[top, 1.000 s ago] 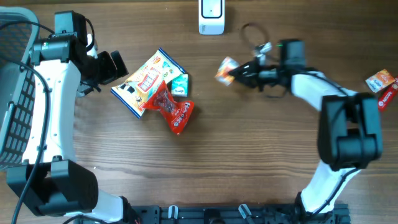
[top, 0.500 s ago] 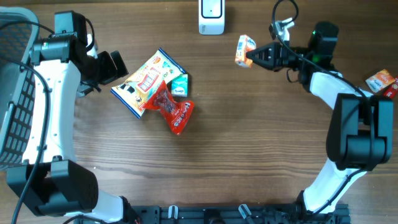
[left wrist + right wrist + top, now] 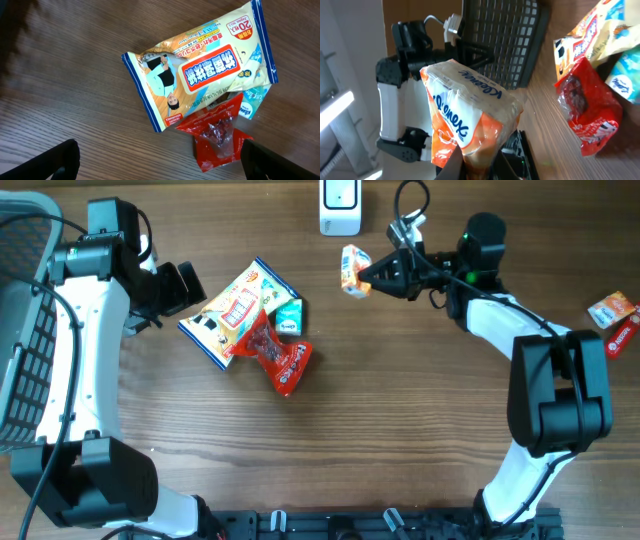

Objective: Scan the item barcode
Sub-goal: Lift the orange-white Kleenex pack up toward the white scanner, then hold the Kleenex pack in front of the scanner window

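Pincer of right arm (image 3: 372, 280) clamps Kleenex pack (image 3: 352, 270).

Overhead view: right hand (image 3: 370, 278), clamped on the Kleenex pack (image 3: 353, 270), went from mid-bench toward the far edge, swung out right, and has now come back left. The pack ends up nearer the white scanner (image 3: 340, 207), just below and right of it (now turned more upright). The cable loop (image 3: 408, 202) over the wrist shifted along.
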{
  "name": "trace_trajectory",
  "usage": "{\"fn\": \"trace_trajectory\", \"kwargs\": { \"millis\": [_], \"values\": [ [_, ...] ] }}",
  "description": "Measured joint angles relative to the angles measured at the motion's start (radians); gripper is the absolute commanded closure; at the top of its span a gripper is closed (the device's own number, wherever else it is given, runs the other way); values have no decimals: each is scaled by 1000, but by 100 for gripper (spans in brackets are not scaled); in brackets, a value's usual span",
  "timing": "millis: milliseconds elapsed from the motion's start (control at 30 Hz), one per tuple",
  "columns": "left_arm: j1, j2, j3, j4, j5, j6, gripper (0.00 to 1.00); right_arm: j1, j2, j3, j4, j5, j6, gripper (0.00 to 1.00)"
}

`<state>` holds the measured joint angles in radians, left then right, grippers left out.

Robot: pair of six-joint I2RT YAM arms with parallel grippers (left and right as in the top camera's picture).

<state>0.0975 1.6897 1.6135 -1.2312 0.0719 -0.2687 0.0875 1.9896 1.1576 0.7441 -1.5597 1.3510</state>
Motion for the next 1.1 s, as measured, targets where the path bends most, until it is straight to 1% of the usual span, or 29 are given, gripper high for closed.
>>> {"fn": "trace_trajectory", "kwargs": {
  "millis": [367, 500, 700, 833, 867, 1100],
  "values": [
    [0, 0, 0, 0, 0, 0, 0, -18, 0, 0, 7, 0, 10, 96],
    [0, 0, 0, 0, 0, 0, 0, -18, 0, 0, 93, 0, 10, 96],
    [0, 0, 0, 0, 0, 0, 0, -18, 0, 0, 173, 0, 10, 96],
    [0, 0, 0, 0, 0, 0, 0, -14, -1, 2, 397, 0, 7, 96],
    [0, 0, 0, 0, 0, 0, 0, -11, -2, 2, 425, 0, 7, 96],
    [0, 0, 0, 0, 0, 0, 0, 13, -3, 2, 439, 0, 7, 96]
  ]
}}
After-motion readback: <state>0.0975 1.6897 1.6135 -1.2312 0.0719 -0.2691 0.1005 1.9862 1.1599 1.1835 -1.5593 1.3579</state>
